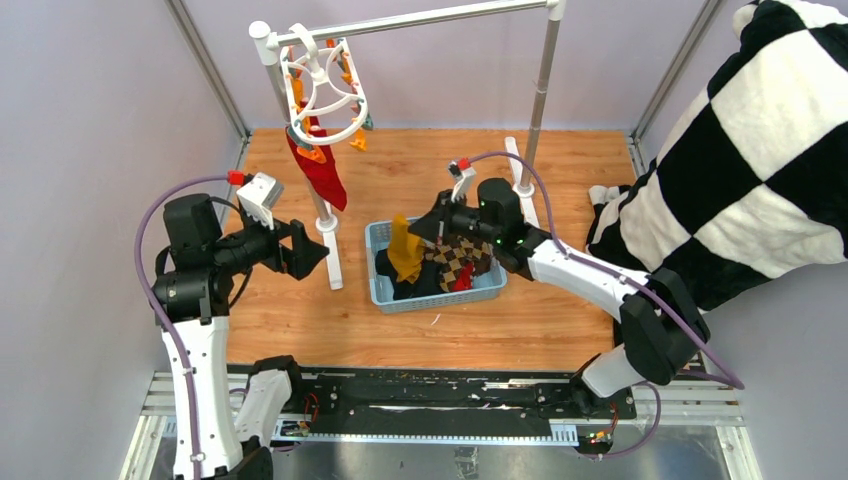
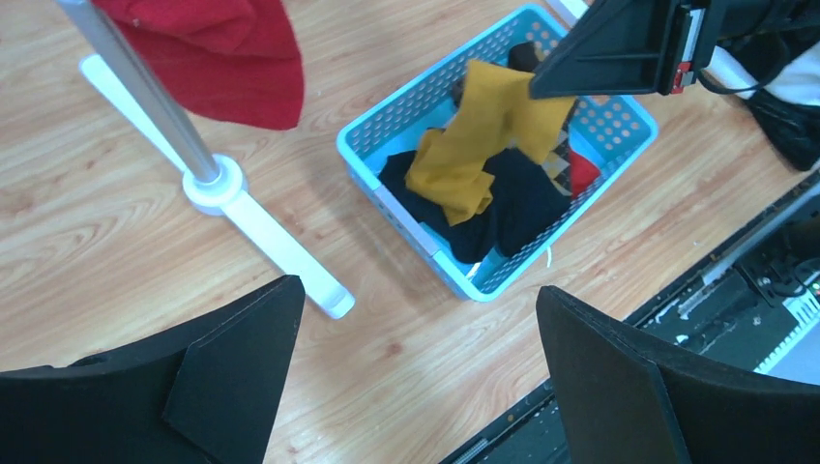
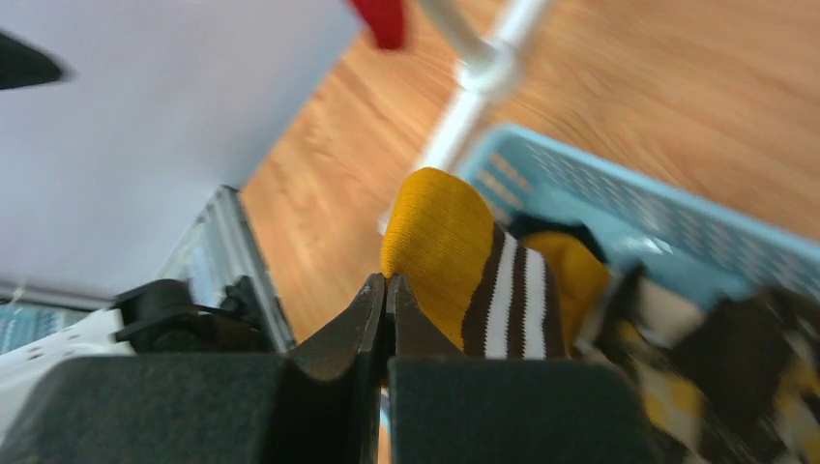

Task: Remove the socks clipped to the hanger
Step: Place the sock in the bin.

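The white round clip hanger (image 1: 322,90) hangs at the left end of the rail, with one red sock (image 1: 322,172) clipped below it; the sock's lower end also shows in the left wrist view (image 2: 222,58). My right gripper (image 1: 437,228) is over the blue basket (image 1: 430,297) and shut (image 3: 387,285) on a mustard yellow sock (image 3: 440,242) with brown and white stripes, which drapes down into the basket (image 2: 474,145). An argyle sock (image 1: 458,255), a dark sock (image 2: 522,203) and a red sock (image 1: 463,278) lie in the basket. My left gripper (image 1: 318,252) is open and empty (image 2: 416,295) by the stand's left post.
The grey rail stand's left post and white foot (image 2: 208,179) stand just left of the basket. Its right post (image 1: 540,100) stands behind the basket. A big black-and-white checkered blanket (image 1: 760,130) fills the right side. Grey walls close in the left and back.
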Robot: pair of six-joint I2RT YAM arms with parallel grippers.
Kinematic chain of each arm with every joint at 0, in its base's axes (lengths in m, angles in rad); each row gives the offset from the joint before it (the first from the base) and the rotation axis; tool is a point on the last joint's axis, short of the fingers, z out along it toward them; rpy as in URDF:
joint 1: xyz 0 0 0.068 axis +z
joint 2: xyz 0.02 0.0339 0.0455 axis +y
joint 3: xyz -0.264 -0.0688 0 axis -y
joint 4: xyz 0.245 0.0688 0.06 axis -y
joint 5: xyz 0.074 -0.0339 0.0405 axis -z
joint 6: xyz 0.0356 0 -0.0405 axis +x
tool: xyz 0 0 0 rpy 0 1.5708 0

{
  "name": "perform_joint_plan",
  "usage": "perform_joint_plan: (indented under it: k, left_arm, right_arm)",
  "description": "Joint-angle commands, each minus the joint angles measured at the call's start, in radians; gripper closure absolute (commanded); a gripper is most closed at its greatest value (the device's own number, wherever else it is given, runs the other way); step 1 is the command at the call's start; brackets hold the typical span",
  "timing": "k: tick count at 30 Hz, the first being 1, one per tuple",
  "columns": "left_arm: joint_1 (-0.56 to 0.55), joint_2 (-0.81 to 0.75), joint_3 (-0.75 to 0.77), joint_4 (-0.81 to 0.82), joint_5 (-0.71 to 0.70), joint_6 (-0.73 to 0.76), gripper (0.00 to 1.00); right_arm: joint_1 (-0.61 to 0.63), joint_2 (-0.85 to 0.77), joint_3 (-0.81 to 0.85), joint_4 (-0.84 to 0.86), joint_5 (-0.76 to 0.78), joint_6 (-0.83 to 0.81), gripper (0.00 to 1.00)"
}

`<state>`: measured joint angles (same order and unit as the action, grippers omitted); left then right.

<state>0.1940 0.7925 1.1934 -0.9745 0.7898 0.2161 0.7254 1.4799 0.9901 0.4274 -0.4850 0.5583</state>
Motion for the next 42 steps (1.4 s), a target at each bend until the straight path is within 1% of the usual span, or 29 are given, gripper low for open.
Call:
perform_joint_plan:
  k: [1,4,7,8,9,12,13,15,17,20,23,25,28,32,35,37,39,42]
  left_arm:
    - [-0.003,0.013,-0.007,0.000,-0.091,0.002,0.00]
    - [-0.002,0.014,-0.019,0.000,-0.119,0.005,0.00]
    - [0.000,0.019,-0.030,0.000,-0.150,0.000,0.00]
    - [0.003,0.020,-0.033,0.002,-0.159,0.000,0.00]
    - [0.006,0.022,-0.036,0.002,-0.166,-0.002,0.00]
    - [0.049,0.032,-0.046,0.011,-0.153,-0.007,0.00]
    - [0.071,0.038,-0.050,0.014,-0.139,-0.008,0.00]
    - [0.119,0.058,-0.055,0.018,-0.106,-0.013,0.00]
    - [0.160,0.088,-0.054,0.017,-0.071,-0.021,0.00]
    - [0.191,0.118,-0.053,0.016,-0.044,-0.035,0.00]
    - [0.198,0.128,-0.047,0.017,-0.040,-0.049,0.00]
    - [0.201,0.127,-0.042,0.017,-0.044,-0.054,0.00]
    - [0.210,0.128,-0.036,0.017,-0.052,-0.056,0.00]
    - [0.224,0.140,-0.030,0.018,-0.051,-0.056,0.00]
    - [0.233,0.162,-0.025,0.018,-0.037,-0.061,0.00]
    - [0.244,0.181,-0.019,0.017,-0.026,-0.064,0.00]
    - [0.260,0.197,-0.012,0.017,-0.015,-0.060,0.00]
    - [0.279,0.212,-0.005,0.017,0.002,-0.054,0.00]
  right_arm:
    - [-0.085,-0.023,-0.093,-0.192,0.111,-0.007,1.00]
    - [-0.115,-0.009,-0.127,-0.239,0.185,-0.037,1.00]
    - [-0.115,0.013,-0.073,-0.404,0.344,-0.077,1.00]
    - [-0.116,0.011,-0.051,-0.476,0.395,-0.085,0.98]
    - [-0.115,0.000,-0.033,-0.518,0.435,-0.090,0.95]
    - [-0.114,-0.070,-0.005,-0.572,0.531,-0.105,0.76]
    - [-0.114,-0.096,0.004,-0.578,0.542,-0.112,0.72]
    - [-0.115,-0.142,0.023,-0.581,0.535,-0.117,0.66]
    - [-0.115,-0.159,0.048,-0.569,0.483,-0.105,0.65]
    - [-0.115,-0.125,0.059,-0.485,0.337,-0.061,0.66]
    - [-0.114,-0.037,0.057,-0.352,0.188,-0.011,0.71]
    - [-0.113,0.038,0.052,-0.288,0.122,0.017,0.74]
    - [-0.113,0.136,0.033,-0.241,0.082,0.039,0.77]
    - [-0.115,0.193,-0.043,-0.211,0.136,0.042,0.81]
    - [-0.114,0.181,-0.111,-0.221,0.275,0.040,0.82]
    - [-0.099,0.102,-0.135,-0.220,0.352,0.018,0.78]
    - [-0.064,0.017,-0.122,-0.207,0.422,-0.033,0.70]
    - [-0.025,-0.043,-0.045,-0.158,0.413,-0.109,0.57]
